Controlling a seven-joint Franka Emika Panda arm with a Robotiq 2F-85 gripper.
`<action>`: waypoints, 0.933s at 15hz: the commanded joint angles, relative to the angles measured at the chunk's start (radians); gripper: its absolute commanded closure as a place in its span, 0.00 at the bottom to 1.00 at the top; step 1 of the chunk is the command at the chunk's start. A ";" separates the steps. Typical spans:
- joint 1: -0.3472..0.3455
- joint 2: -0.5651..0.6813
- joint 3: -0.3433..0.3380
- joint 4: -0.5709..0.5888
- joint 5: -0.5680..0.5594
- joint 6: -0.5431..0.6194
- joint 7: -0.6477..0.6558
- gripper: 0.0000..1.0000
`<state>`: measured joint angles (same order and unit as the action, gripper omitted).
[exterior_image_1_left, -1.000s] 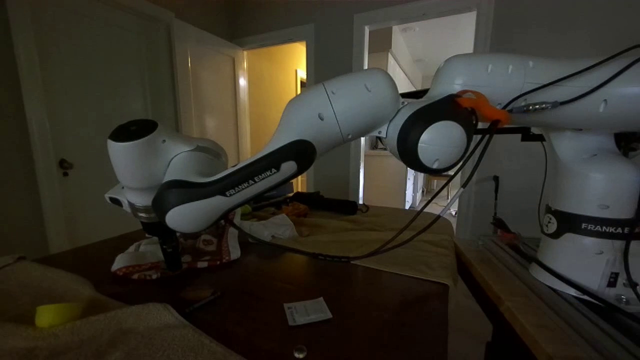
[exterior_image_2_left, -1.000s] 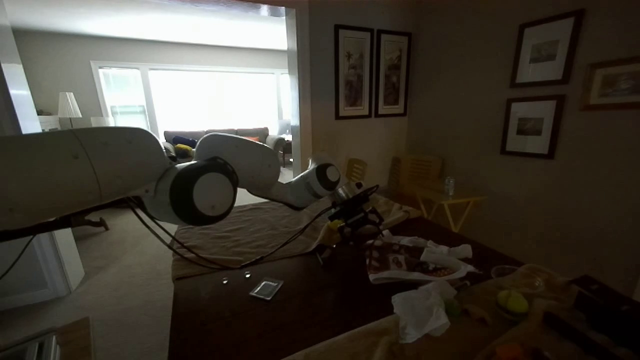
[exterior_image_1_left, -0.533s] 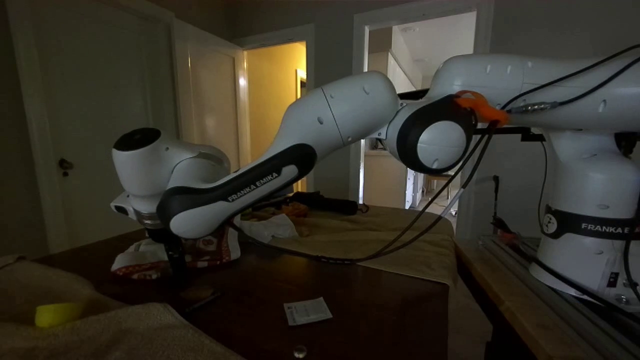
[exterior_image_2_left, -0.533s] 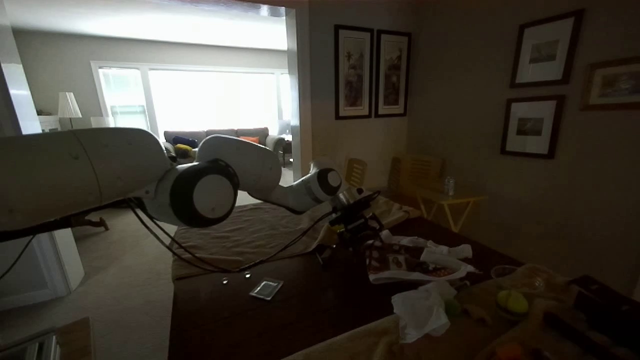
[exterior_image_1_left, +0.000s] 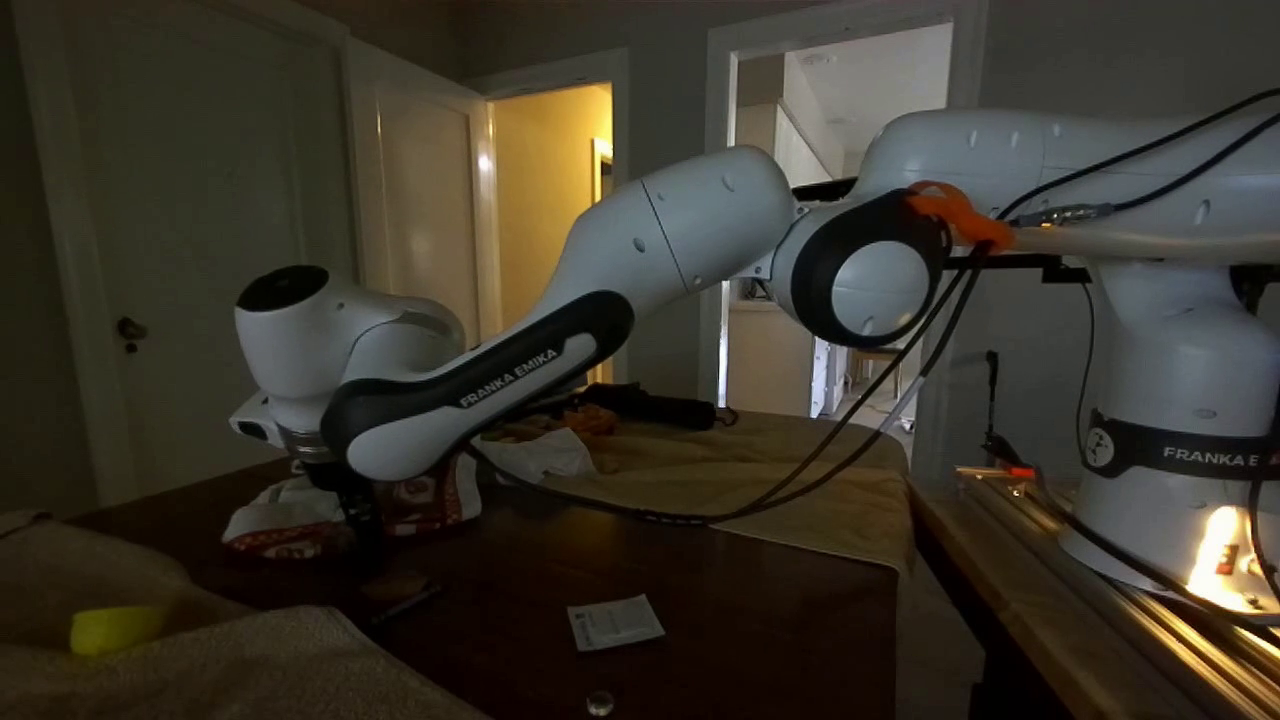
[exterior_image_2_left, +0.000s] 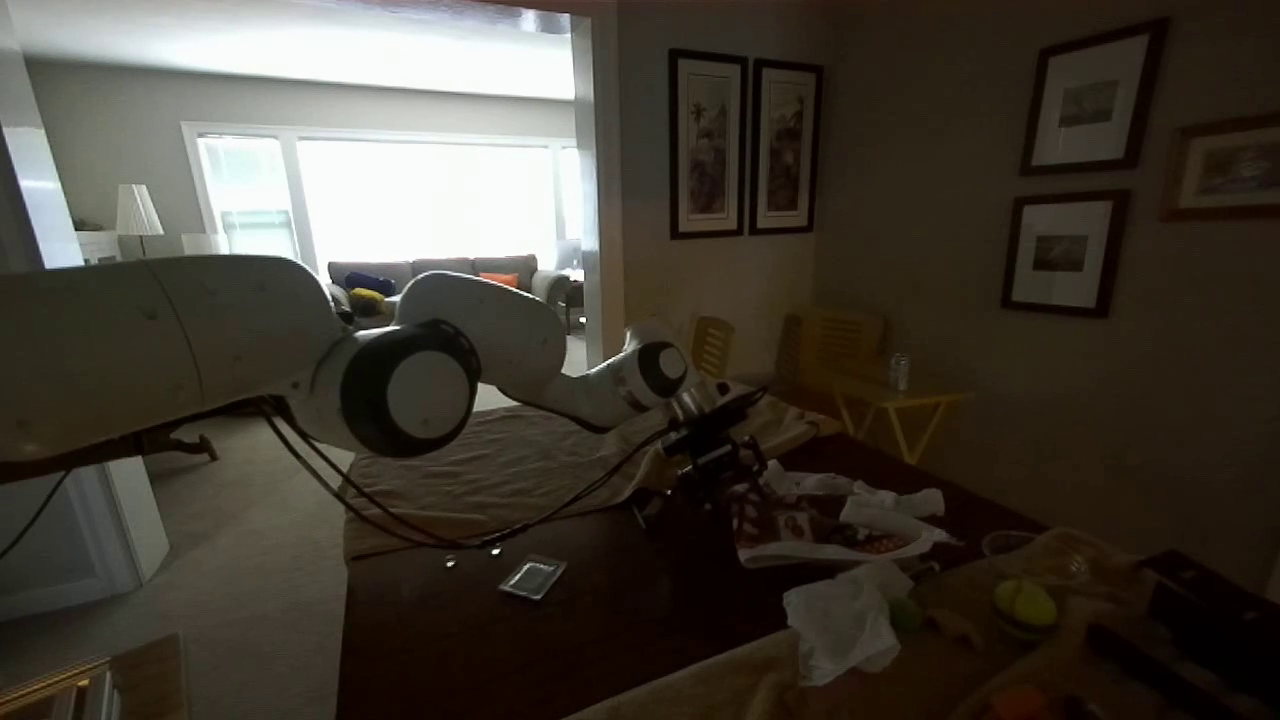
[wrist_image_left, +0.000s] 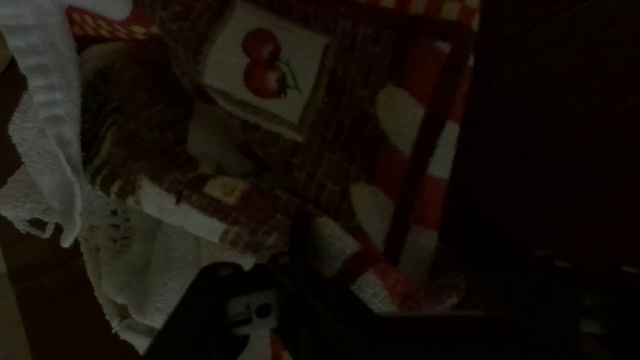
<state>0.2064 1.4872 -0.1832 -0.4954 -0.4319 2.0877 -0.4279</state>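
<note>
Red-and-white patterned cloth (wrist_image_left: 310, 160), just beside gripper (exterior_image_2_left: 702, 498) | folds raised, likely propped by its own bunching | jaws spread apart, contact unclear

Table (exterior_image_1_left: 760, 590) in both exterior views, from opposite sides; wrist view close over cloth (wrist_image_left: 280, 150)

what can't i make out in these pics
In an exterior view: whether the gripper touches the towel; shadow hides this.
In an exterior view: lettering on the packet, too small.
In an exterior view: rear of the arm, cut off by left edge.
Wrist view: details at right, too dark.
</note>
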 joint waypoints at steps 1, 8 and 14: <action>-0.011 0.000 0.001 -0.004 -0.001 0.015 -0.037 0.52; -0.004 -0.001 -0.011 0.012 -0.006 -0.001 -0.027 0.98; 0.045 -0.003 -0.010 0.067 0.000 -0.035 -0.002 0.98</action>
<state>0.2186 1.4837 -0.1887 -0.4768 -0.4323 2.0850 -0.4384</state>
